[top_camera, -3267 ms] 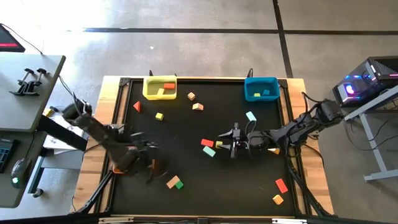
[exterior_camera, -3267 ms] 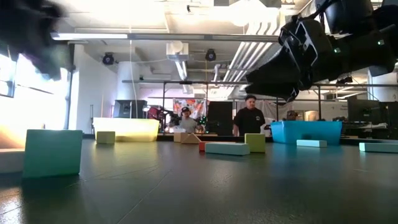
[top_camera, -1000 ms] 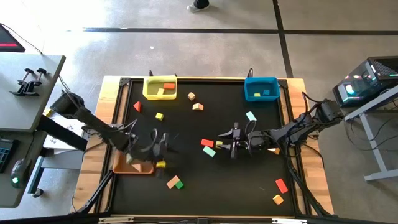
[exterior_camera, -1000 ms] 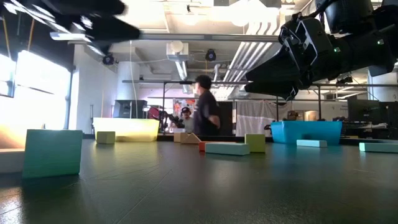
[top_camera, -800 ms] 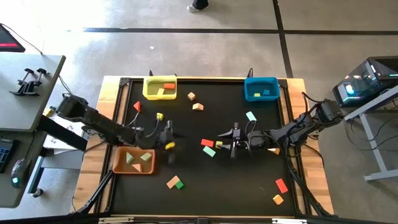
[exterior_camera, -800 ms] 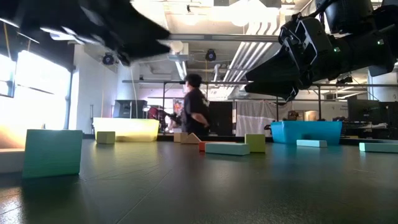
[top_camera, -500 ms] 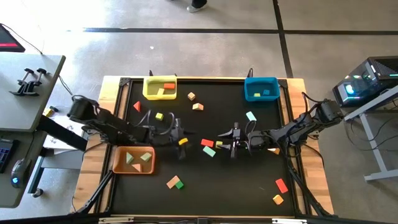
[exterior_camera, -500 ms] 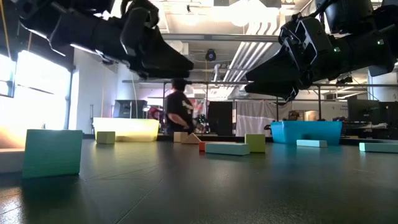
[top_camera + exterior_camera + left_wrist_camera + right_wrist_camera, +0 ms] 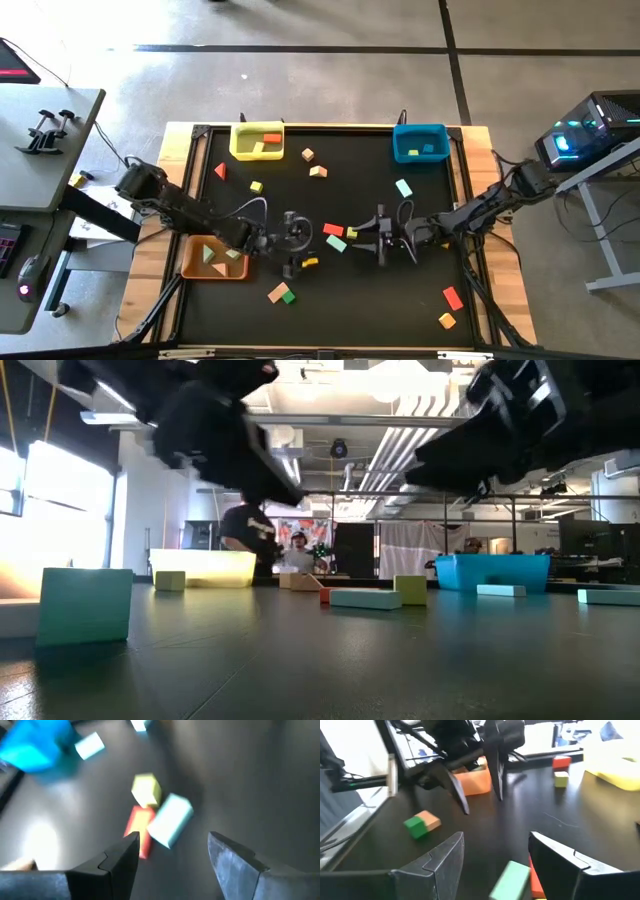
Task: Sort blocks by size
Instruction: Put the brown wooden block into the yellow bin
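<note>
Right now the left end effector [image 9: 297, 243] hangs over the middle of the black tabletop [image 9: 300, 310], its two fingers spread apart with nothing between them. In its wrist view the fingers [image 9: 122, 854] frame a cluster of three blocks lying together: a red block [image 9: 138, 827], a mint block [image 9: 170, 820] and a small yellow-green block [image 9: 146, 790], the mint one touching the red one. In the high view that cluster sits between the two arms, with the red block [image 9: 333, 230] just beside the mint one [image 9: 337, 243].

The right end effector [image 9: 380, 232] hovers just on the other side of this cluster, also released and empty, its fingers [image 9: 445, 855] parted in its own wrist view.

Other blocks are scattered over the tabletop: a tan and green pair [image 9: 282, 293] near the front edge, a red bar [image 9: 452, 298] and an orange piece [image 9: 446, 320] at the front right corner, a mint bar [image 9: 403, 187] near the blue bin [image 9: 419, 142], and small pieces near the yellow bin [image 9: 257, 140]. The orange bin [image 9: 213, 257], at the left edge, holds green and tan wedges. A person [image 9: 245, 535] stands in the room beyond.
</note>
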`<state>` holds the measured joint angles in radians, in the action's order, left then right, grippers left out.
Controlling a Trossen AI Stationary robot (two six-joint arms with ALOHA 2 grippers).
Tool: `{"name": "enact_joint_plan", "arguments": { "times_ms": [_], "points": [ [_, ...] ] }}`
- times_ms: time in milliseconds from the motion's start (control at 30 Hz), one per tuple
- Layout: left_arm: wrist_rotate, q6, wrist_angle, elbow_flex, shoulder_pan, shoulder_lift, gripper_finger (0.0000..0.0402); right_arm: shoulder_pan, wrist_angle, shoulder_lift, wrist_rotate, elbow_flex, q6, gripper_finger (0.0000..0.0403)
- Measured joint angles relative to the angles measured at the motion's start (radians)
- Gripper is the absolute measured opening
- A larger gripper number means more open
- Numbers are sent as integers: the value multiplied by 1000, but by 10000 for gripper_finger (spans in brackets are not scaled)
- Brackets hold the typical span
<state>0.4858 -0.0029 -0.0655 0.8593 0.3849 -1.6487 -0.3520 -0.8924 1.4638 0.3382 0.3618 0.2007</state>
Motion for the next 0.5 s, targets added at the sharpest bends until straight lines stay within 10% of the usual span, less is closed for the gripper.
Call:
{"name": "enact_joint_plan", "arguments": {
  "times_ms": [300, 500],
  "points": [
    [-68, -454, 637, 143, 161, 8, 220, -32, 17, -11, 50, 0, 2, 218],
    [-116, -684, 644, 145, 321, 8, 220, -13, 16, -11, 81, 0, 0, 218]
  ]
}}
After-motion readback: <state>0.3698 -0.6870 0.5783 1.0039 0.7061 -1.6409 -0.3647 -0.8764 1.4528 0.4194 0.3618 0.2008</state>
